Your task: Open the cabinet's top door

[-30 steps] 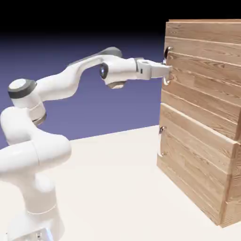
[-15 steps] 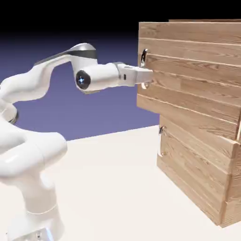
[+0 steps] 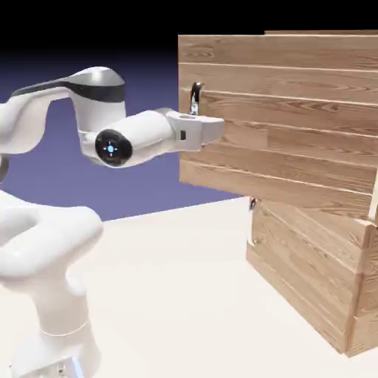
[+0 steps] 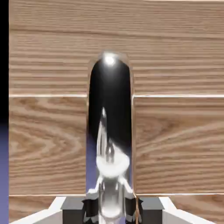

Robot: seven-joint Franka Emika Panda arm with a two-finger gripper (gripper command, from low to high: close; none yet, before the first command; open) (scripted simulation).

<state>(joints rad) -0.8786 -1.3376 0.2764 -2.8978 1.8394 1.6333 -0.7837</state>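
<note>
The cabinet of light wood planks stands at the exterior view's right. Its top door stands pulled out from the cabinet's front, its edge well left of the lower door. My gripper is shut on the door's silver handle, whose upper curve shows above the hand. In the hand view the shiny handle fills the middle, clamped between the two grey fingertips of the gripper, with the door's planks right behind it.
The shorter lower door is closed, its small handle at its left edge. The white arm folds back over its base at the lower left. The pale tabletop spreads in front of the cabinet.
The top door has come steadily out toward the exterior view's left with the handle held in my shut gripper. The arm has folded back toward its base.
</note>
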